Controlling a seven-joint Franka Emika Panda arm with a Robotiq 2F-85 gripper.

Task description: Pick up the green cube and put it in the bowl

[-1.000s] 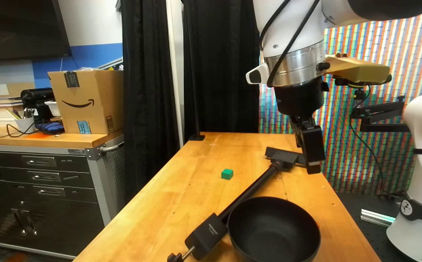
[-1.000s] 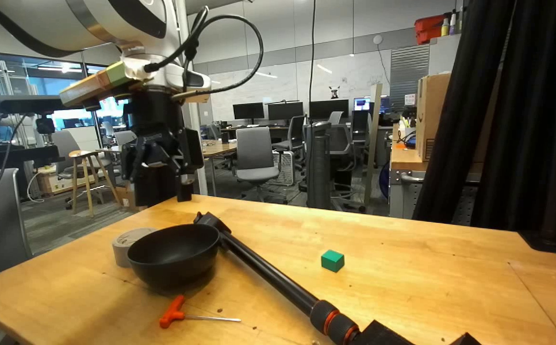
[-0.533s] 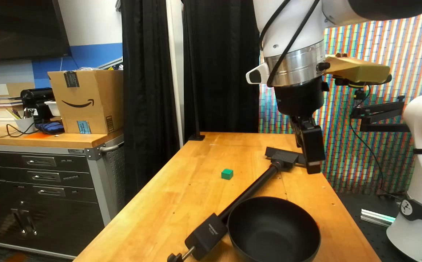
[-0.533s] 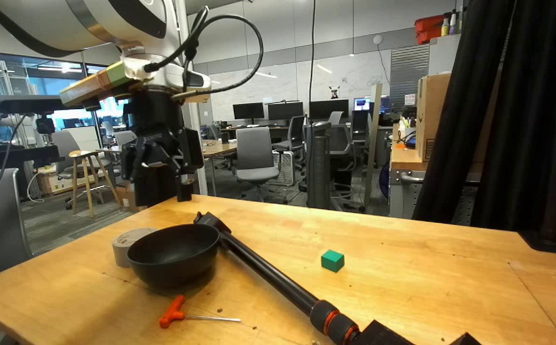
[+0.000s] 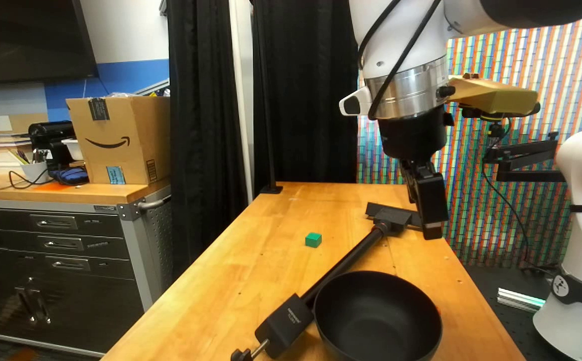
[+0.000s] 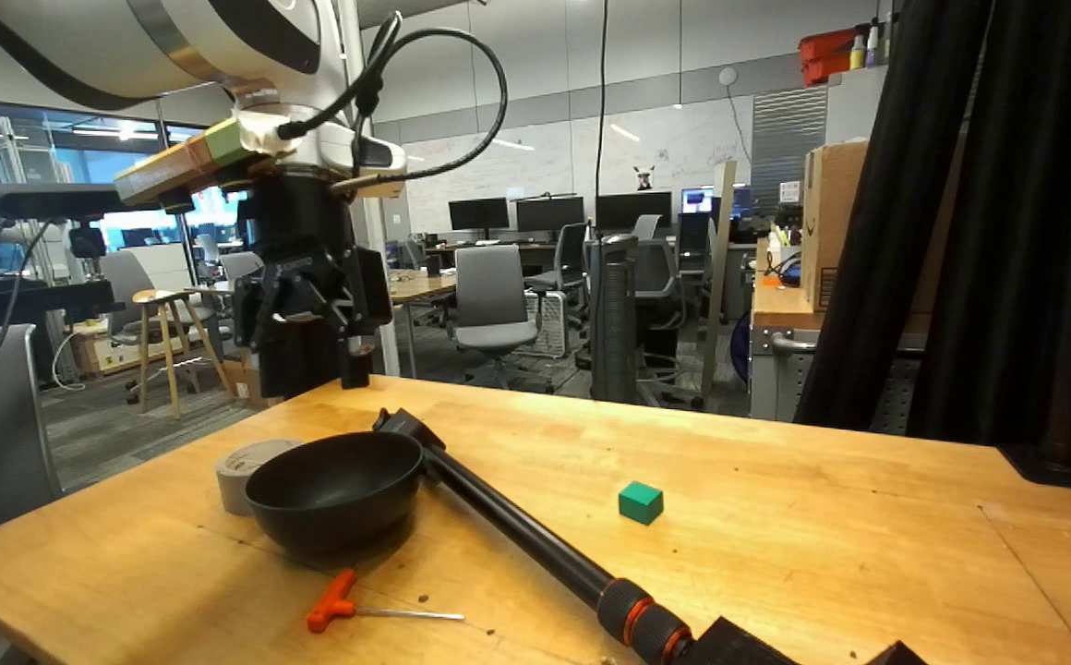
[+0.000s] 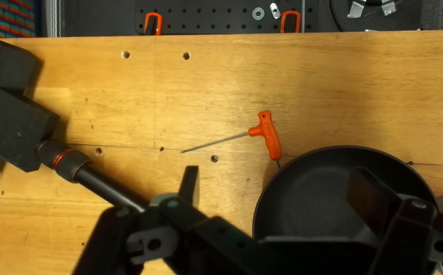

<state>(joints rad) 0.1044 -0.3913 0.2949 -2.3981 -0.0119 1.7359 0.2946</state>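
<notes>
Wooden tabletop (image 6: 776,517) lay below your gripper (image 7: 277,187), jaws parted, black bowl (image 6: 334,517) lower, green cube (image 6: 641,502) lower, well apart.

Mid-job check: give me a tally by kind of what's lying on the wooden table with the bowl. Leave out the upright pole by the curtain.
Green cube: 1
Black bowl: 1
Black telescoping pole: 1
Orange-handled tool: 1
Grey tape roll: 1
Total: 5
</notes>
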